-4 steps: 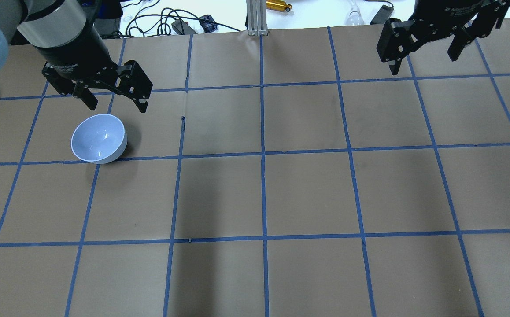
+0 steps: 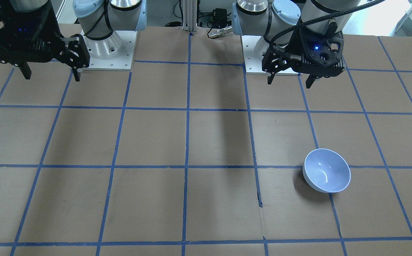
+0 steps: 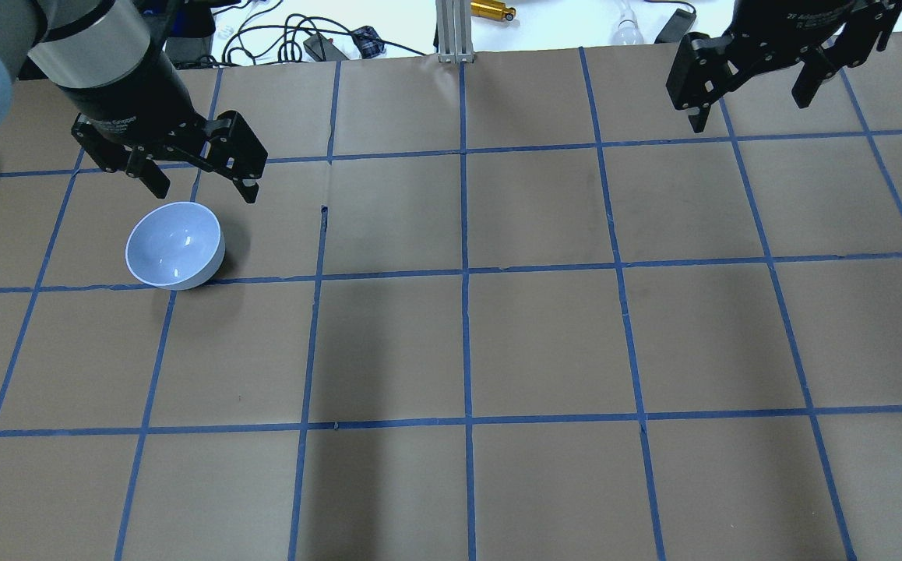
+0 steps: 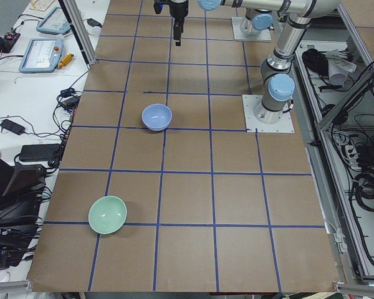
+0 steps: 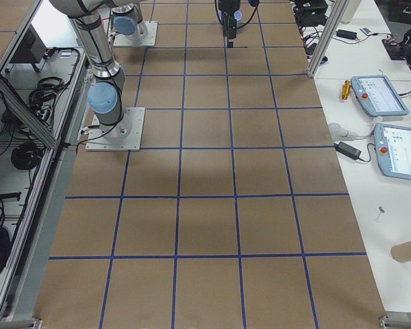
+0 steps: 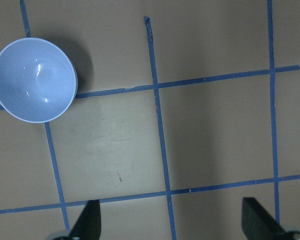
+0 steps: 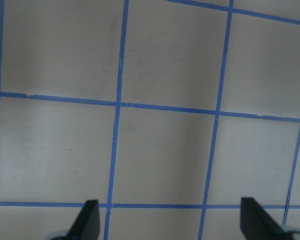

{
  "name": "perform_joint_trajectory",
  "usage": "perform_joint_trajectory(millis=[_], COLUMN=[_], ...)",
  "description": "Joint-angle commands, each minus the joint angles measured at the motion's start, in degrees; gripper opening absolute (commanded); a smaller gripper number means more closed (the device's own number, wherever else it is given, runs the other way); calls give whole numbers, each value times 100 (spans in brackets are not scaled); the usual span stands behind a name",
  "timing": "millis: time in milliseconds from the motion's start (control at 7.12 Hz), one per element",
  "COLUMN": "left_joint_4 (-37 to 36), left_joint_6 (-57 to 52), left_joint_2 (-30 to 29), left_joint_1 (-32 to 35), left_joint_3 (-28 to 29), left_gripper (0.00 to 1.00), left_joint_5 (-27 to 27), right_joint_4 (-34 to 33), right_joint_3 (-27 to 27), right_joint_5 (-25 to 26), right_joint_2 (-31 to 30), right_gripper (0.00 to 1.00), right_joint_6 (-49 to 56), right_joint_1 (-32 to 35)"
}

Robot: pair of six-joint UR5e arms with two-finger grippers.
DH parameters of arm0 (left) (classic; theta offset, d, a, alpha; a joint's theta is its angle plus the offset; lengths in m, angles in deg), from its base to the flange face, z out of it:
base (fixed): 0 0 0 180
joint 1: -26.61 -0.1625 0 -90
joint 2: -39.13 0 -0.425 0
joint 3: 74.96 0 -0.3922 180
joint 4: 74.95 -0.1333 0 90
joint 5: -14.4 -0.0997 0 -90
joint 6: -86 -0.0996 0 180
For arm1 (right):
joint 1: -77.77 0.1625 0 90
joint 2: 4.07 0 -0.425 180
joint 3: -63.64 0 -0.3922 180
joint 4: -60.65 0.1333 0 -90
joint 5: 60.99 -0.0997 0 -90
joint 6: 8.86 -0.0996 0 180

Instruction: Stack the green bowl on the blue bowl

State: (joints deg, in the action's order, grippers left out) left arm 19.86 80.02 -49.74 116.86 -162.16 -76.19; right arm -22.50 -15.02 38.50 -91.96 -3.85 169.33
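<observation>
Left gripper (image 3: 203,191) spread wide and empty, hanging still near unmoved blue bowl (image 3: 174,245), right gripper (image 3: 748,113) equally spread, empty

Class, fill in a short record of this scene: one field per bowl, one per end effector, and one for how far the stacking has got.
green bowl: upright, empty, on the table near its end on the robot's left
blue bowl: upright, empty, well apart from the green bowl
left end effector: open, empty, raised near the blue bowl, not over it
right end effector: open, empty, far from both bowls
stacking: not begun; neither bowl is held
</observation>
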Motion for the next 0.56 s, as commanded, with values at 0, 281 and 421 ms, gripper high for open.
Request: perform_joint_trajectory(millis=[0, 281, 421], left_joint_4=[46, 134, 213], left_joint_6=[9, 9, 9], left_joint_2=[18, 18, 18], left_joint_1=[-16, -16, -16], left_joint_3=[-16, -16, -25], left_gripper=[100, 100, 100], left_joint_5=[-11, -11, -11], right_joint_4=[0, 0, 0], right_joint_3=[0, 0, 0], right_joint_5=[0, 0, 0], right_joint_2=[0, 0, 0], right_gripper=[100, 100, 100], right_joint_6=[0, 0, 0], right_joint_1=[2, -6, 2])
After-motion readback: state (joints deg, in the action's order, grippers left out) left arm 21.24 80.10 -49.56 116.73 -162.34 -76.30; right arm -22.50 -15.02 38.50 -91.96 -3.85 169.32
